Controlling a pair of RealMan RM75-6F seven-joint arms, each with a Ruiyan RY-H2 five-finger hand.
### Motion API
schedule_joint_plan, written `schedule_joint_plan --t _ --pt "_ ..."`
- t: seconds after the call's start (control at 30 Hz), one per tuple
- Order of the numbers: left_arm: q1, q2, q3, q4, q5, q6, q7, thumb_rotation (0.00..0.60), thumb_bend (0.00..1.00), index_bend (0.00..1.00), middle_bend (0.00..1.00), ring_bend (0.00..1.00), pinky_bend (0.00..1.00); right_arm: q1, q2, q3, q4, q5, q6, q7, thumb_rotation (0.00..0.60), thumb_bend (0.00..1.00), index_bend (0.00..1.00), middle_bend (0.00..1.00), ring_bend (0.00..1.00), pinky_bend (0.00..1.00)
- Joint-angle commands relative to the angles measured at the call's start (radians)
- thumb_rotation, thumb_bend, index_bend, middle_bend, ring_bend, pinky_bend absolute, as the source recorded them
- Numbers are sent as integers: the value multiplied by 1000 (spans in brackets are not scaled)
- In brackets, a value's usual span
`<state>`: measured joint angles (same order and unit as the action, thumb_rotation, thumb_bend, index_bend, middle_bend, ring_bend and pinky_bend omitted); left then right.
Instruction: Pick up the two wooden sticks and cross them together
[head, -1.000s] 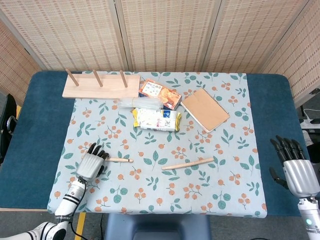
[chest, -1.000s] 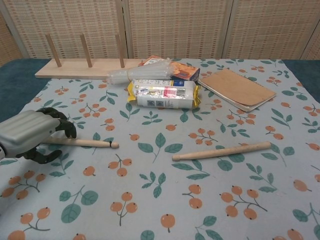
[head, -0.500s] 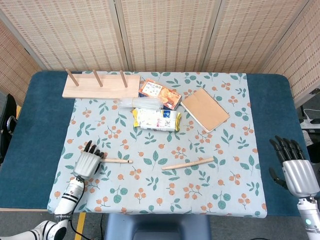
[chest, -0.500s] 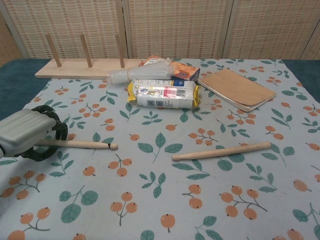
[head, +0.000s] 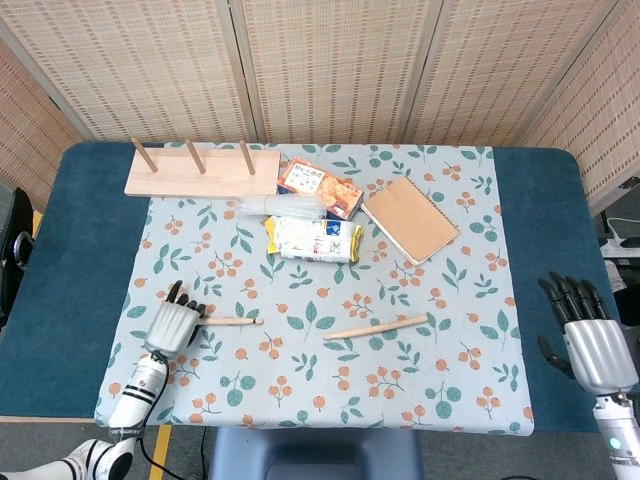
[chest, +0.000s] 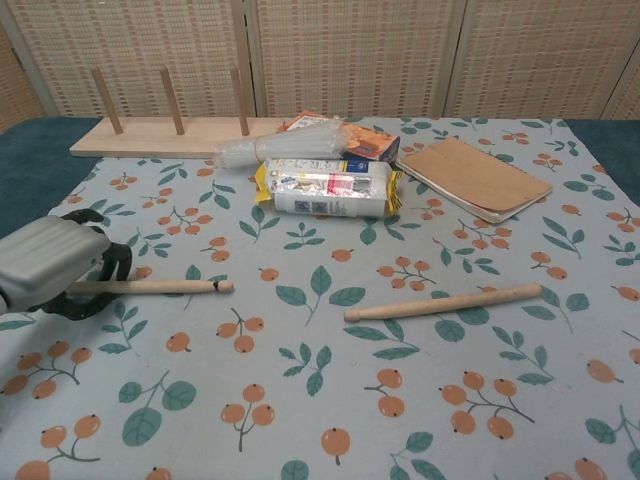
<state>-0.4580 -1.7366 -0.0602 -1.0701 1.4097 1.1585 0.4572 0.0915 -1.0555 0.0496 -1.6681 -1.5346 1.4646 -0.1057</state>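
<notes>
Two wooden sticks lie on the floral cloth. The left stick points right, and my left hand has its fingers curled around the stick's left end, low on the cloth. The longer right stick lies free near the middle, slightly slanted, with nothing touching it. My right hand hangs over the table's blue right side with its fingers spread and nothing in it. The chest view does not show that hand.
A wooden peg rack stands at the back left. A snack box, a clear plastic pack, a foil packet and a brown notebook lie behind the sticks.
My left hand has drawn slightly left and closed more tightly around the left stick's end; the stick has shifted a little left with it. The right hand and right stick stay still.
</notes>
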Motion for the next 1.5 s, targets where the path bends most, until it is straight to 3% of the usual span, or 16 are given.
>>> schedule_joint_plan --t 0.03,0.23,0.4,0.57,0.73,1.1,1.5 --pt "2 -17 5 38 54 67 -89 600 512 812 777 411 134 4 -5 -1 0 0 -9 -8 600 335 0 0 0 0" --pt "19 -13 16 78 127 182 -253 600 520 833 794 426 134 46 -37 -1 7 -17 -62 -58 600 335 0 0 0 0" --pt "43 20 8 39 141 250 -353 600 519 834 795 432 134 124 -109 16 23 -70 -120 -133 600 335 6 27 0 0" --pt "65 62 19 1 167 298 -341 600 520 834 795 437 135 221 -212 46 66 -73 -220 -201 600 335 189 206 0 0" --pt "80 82 17 -11 155 300 -327 600 520 834 796 439 135 302 -314 47 140 -65 -325 -275 600 335 275 275 0 0" --pt "92 89 8 5 139 291 -342 600 519 834 797 446 135 348 -442 2 243 -72 -371 -383 600 335 345 334 31 0" --pt "96 86 11 30 148 290 -357 600 519 835 800 449 135 374 -524 -7 342 -23 -410 -443 600 335 363 349 47 0"
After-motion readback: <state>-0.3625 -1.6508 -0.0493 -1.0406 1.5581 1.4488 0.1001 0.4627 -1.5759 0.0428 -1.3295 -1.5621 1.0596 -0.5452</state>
